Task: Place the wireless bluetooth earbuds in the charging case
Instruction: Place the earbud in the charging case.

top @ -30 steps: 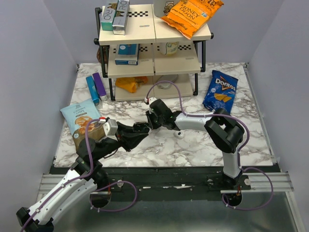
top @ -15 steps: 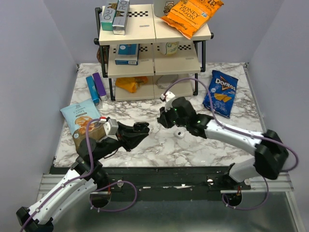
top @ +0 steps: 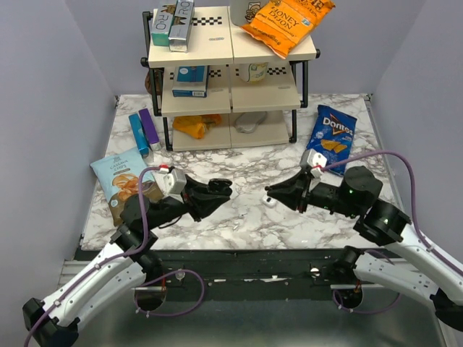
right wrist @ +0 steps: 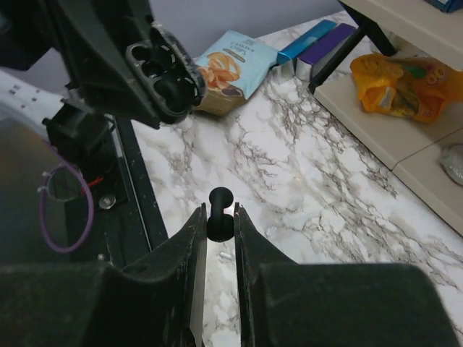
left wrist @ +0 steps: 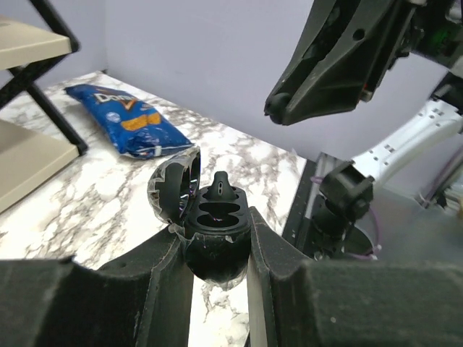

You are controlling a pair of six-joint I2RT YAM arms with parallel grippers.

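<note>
Black case [left wrist: 214, 246], count one: clamped between the two fingers of left gripper [left wrist: 215, 233], held above marble table [top: 246, 224], lid swung open to the left in the left wrist view, two sockets exposed

Earbuds, count two, both black:
- first earbud [left wrist: 219, 189]: seated in case, tip standing proud of its socket; other socket vacant
- second earbud [right wrist: 220, 217]: pinched between the fingers of right gripper [right wrist: 219, 211], round end up, clear of table

Grippers, count two: left jaws closed on case, right jaws closed on second earbud. Tips facing each other over the near middle of table, well apart, not touching

Small white piece [top: 269, 202], count one: on table just below right gripper; identity not discernible

Doritos bag [top: 330, 136], count one: flat on table, far right, well apart from both grippers

Rack [top: 231, 108], count one: at far edge of table
</note>
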